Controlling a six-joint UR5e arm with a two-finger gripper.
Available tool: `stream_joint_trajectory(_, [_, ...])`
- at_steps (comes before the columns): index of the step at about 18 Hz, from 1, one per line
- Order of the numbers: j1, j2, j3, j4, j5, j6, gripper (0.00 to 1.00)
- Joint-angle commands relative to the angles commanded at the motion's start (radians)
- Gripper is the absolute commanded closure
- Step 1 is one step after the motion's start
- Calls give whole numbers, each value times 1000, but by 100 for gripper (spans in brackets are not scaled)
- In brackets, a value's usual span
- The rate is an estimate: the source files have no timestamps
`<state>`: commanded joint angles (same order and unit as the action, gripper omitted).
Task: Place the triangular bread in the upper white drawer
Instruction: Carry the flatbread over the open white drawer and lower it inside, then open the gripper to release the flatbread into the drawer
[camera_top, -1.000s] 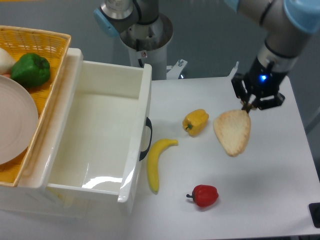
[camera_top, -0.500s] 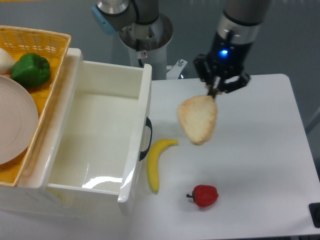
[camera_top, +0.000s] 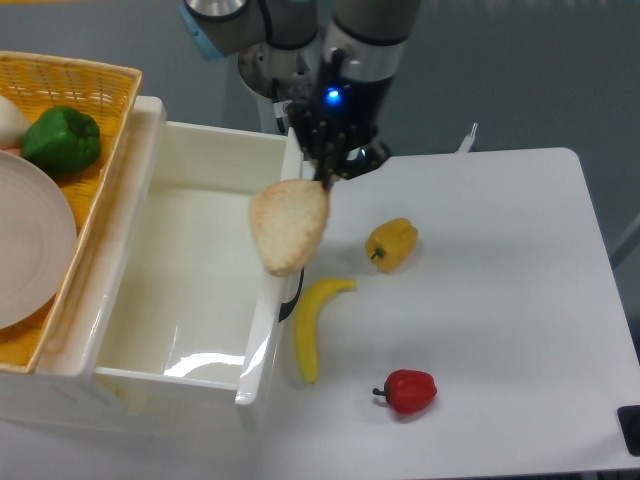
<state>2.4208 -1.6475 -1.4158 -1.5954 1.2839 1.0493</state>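
Note:
The triangular bread (camera_top: 288, 226) is a flat pale tan slice with a darker crust. It hangs in the air from my gripper (camera_top: 324, 178), which is shut on its top corner. The bread hangs over the right wall of the upper white drawer (camera_top: 170, 275), just above the black handle. The drawer is open, with deep glossy walls and nothing inside it.
A yellow pepper (camera_top: 391, 243), a banana (camera_top: 312, 323) and a red pepper (camera_top: 407, 390) lie on the white table to the right of the drawer. A yellow wicker basket (camera_top: 95, 90) with a green pepper (camera_top: 61, 139) and a plate (camera_top: 30, 240) sits at the left.
My gripper has carried the bread leftward, from over the table's right part, past the yellow pepper, to the drawer's right wall.

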Motion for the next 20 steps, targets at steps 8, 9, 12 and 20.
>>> stream_joint_trajectory(8, [-88, -38, -6, 31, 26, -28, 100])
stream_joint_trajectory(9, [-101, -46, -6, 32, 34, -32, 100])
stream_joint_trajectory(12, [-124, -61, -8, 38, 57, -32, 95])
stream_joint_trajectory(20, [-137, -72, -43, 66, 66, -25, 72])
